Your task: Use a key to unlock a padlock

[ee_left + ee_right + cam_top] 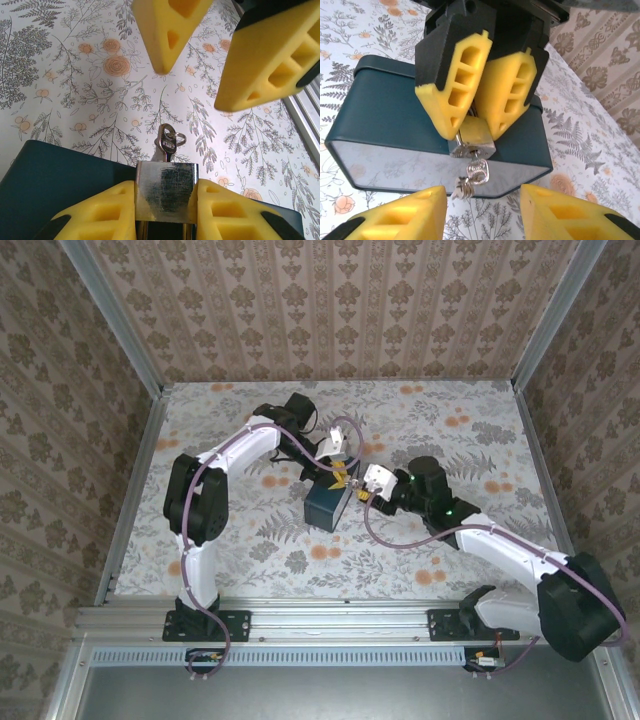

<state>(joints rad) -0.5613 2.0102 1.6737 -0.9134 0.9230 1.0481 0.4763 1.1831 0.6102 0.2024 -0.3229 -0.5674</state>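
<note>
Clamps the padlock (166,185) by its body in the left gripper (472,134), narrow, at the edge of the blue box (395,105); shows the key (477,171) seated in the keyway, long axis pointing straight out at the right gripper (482,192); puts that one nearest the key, spread wide, fingers still short of its bow; probably needs moving in and closing, then a twist.

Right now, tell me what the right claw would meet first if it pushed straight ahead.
Probably the key hanging from the padlock, in line with the open right claw; the left claw grips the padlock just behind. Depth is unclear.
</note>
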